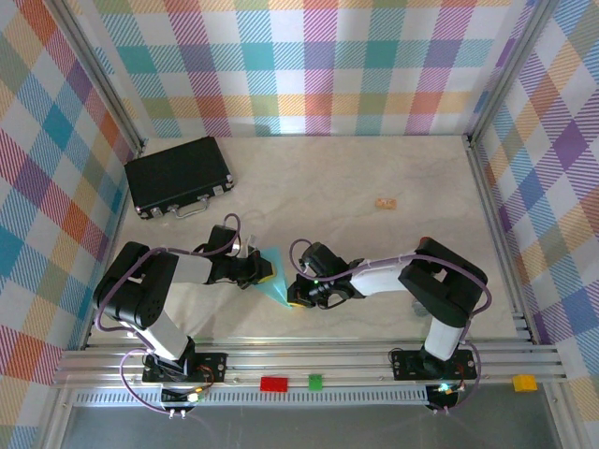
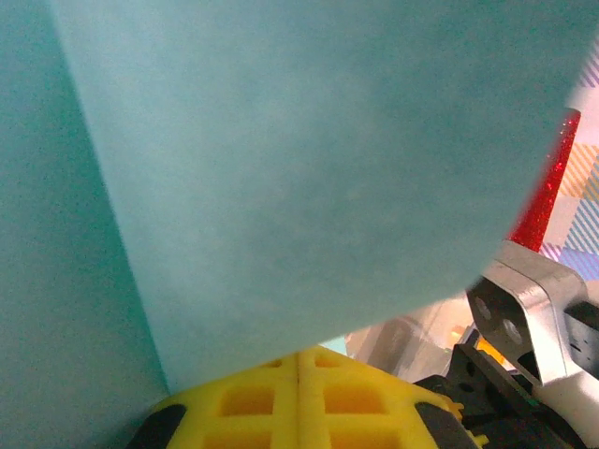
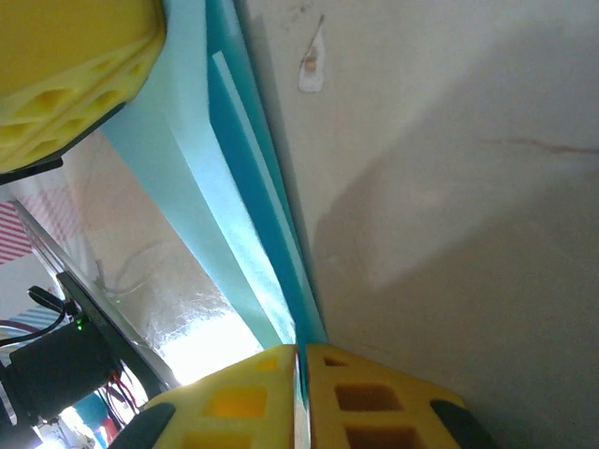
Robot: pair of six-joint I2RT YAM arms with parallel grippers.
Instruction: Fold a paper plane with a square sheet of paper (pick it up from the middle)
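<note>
I see tapered folded light turquoise-blue paper plane (image 1: pixel 279 277), near-right of flat black case (image 1: pixel 178 176), long axis diagonal, narrow end pointing near-right, L gripper (image 2: pixel 299 360) pinching it, R gripper (image 3: pixel 298 355) slightly open around narrow end

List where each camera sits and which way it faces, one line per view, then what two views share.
Top: above and behind, looking down at the table, left arm, right arm, blue paper.
Left wrist: on the left hand, facing along its yellow fingers into the paper.
Right wrist: on the right hand, facing along its fingers at paper and table.
Both wrist views share the pinched paper.
</note>
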